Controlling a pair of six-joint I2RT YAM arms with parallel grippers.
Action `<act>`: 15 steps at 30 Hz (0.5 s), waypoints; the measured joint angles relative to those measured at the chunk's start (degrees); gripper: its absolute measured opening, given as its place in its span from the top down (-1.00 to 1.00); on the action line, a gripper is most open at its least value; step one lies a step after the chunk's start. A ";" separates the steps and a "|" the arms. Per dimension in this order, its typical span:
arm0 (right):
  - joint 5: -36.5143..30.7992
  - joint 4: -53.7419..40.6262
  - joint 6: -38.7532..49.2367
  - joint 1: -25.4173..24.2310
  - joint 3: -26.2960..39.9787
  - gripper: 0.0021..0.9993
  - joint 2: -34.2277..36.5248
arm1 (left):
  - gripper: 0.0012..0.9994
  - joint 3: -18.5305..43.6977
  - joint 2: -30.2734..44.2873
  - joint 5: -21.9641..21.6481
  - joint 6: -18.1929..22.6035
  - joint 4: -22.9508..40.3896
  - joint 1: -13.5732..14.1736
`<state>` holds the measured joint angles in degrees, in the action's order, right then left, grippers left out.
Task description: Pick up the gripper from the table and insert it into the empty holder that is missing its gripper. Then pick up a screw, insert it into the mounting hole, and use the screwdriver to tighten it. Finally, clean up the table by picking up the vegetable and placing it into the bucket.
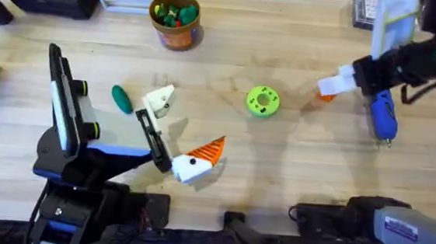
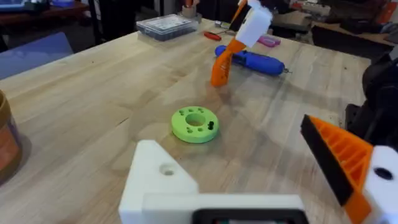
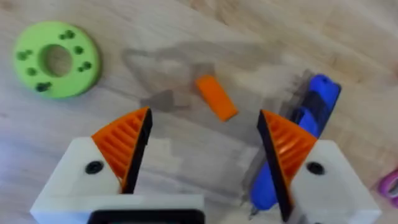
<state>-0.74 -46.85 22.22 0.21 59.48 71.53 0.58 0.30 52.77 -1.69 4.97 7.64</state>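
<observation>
- Right gripper [image 3: 204, 115]: I have it spread wide, holding nothing, with both orange ribbed fingers [image 3: 124, 143] clear of the wood.
- A small orange piece [image 3: 216, 96] lies flat on the table [image 1: 292, 167] in the gap between those fingers, touching neither. I can't tell what it is.
- The screwdriver [image 3: 305, 130] lies on the table just beside the outer right finger (blue body, thin tip pointing toward my side in the overhead view [image 1: 382, 115]).
- The green ring [image 1: 262, 100] lies flat with its hole up, between the two arms.
- Left gripper [image 1: 184, 125]: also spread wide, nothing pinched. One side carries an orange ribbed finger [image 2: 342, 162]; the other side [image 2: 155, 180] shows as bare white with a hole in it.
- From the left wrist I see the ring [image 2: 194, 124] ahead of the open gap, and beyond it the right gripper [image 2: 239, 37] with the screwdriver [image 2: 252, 60] behind it.
- The vegetable [image 1: 121, 99] is dark green and lies on the table just beside the bare white side of the left gripper.
- The bucket [image 1: 176, 34] stands upright at the far side, well away from both grippers, with small green and red bits inside.
</observation>
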 joint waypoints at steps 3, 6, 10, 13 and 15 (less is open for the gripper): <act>-1.95 1.80 4.79 0.00 0.29 -0.99 4.28 | -0.97 0.00 0.02 0.00 0.00 0.00 0.00; -2.91 1.84 8.68 0.00 0.29 -0.99 8.07 | -0.97 0.00 0.00 0.00 0.00 0.00 0.00; -3.97 1.88 11.83 0.00 0.29 -0.98 12.39 | -0.97 0.00 0.00 0.00 0.00 0.00 0.00; -4.55 1.88 13.04 0.00 0.29 -0.75 14.17 | -0.97 0.00 0.02 0.00 0.00 0.00 0.00; -4.67 2.02 13.62 0.00 0.29 -0.55 14.46 | -0.97 0.00 0.00 0.00 0.00 0.00 0.00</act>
<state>-5.41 -44.83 35.84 0.21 59.77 86.00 0.58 0.30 52.77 -1.69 4.97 7.64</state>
